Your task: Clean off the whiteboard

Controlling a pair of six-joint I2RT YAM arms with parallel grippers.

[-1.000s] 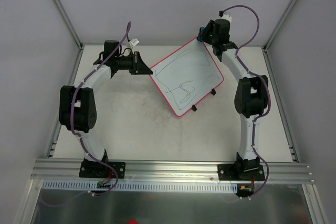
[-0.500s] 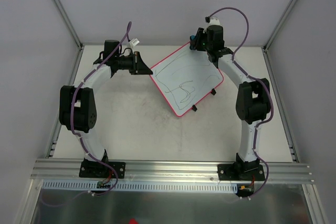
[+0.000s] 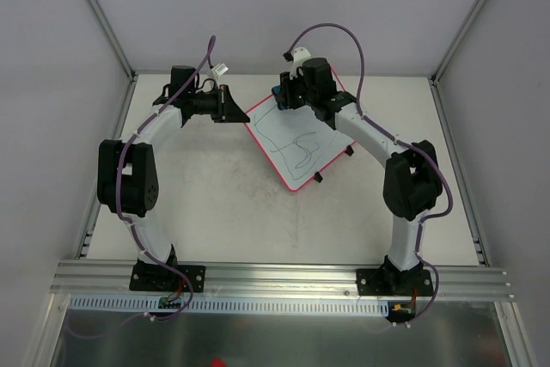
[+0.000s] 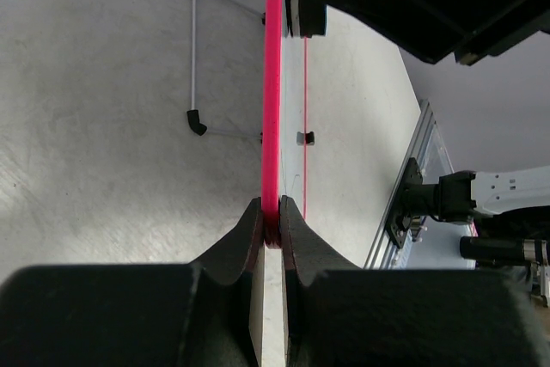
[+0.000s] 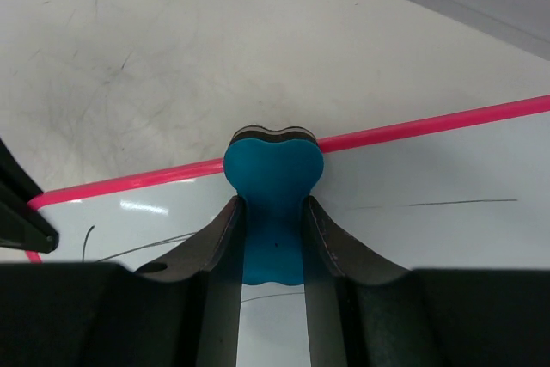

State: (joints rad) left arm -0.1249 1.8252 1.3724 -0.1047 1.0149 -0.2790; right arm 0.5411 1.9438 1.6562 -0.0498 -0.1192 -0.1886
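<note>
The whiteboard [image 3: 296, 148], white with a pink-red rim and dark scribbled lines, lies tilted at the back middle of the table. My left gripper [image 3: 243, 115] is shut on its left rim; the left wrist view shows the pink edge [image 4: 271, 109] pinched between the jaws. My right gripper [image 3: 282, 94] is shut on the blue bone-shaped eraser [image 5: 272, 204], which sits on the board's surface [image 5: 412, 247] by the far rim [image 5: 430, 126]. Black feet [image 3: 317, 177] stick out on the near edge.
The board's wire stand with black feet [image 4: 194, 58] shows over the grey tabletop [image 3: 241, 212]. Aluminium rails [image 3: 284, 277] run along the near edge and white walls enclose the back and sides. The right arm's links [image 3: 369, 135] cross over the board's right part.
My right gripper has swept left along the board's far edge with the eraser, from the right corner toward the upper left. The left gripper and board have stayed in place.
</note>
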